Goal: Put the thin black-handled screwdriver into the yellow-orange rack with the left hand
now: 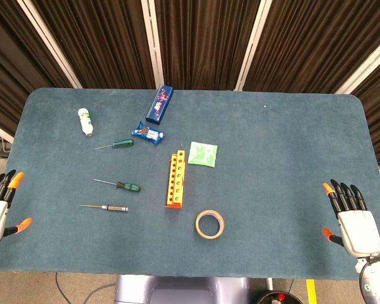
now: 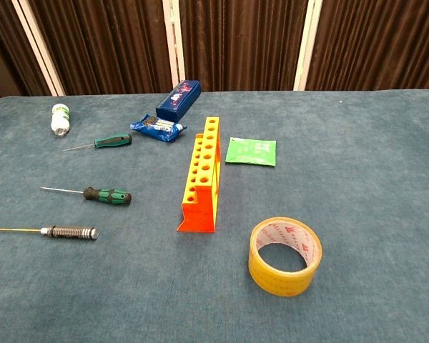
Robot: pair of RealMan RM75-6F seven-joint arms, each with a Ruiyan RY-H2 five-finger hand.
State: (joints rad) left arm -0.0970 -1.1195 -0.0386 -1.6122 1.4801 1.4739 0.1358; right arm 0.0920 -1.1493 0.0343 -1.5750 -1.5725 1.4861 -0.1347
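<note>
The thin screwdriver (image 1: 113, 208) (image 2: 70, 232), with a dark knurled handle and a gold shaft, lies flat on the table's front left, tip pointing left. The yellow-orange rack (image 1: 175, 179) (image 2: 202, 175) stands to its right near the middle of the table, its rows of holes showing nothing in them. At the front left edge, well left of the screwdriver, my left hand (image 1: 0, 202) holds nothing and its fingers are spread. My right hand (image 1: 349, 218) sits at the front right edge, fingers apart and holding nothing. Neither hand shows in the chest view.
Two green-handled screwdrivers (image 1: 123, 185) (image 1: 121, 144) lie behind the thin one. A white bottle (image 1: 85, 121), a blue box (image 1: 159, 104) and a blue snack packet (image 1: 149, 133) sit further back. A green packet (image 1: 202, 154) lies right of the rack, and a tape roll (image 1: 210, 236) in front.
</note>
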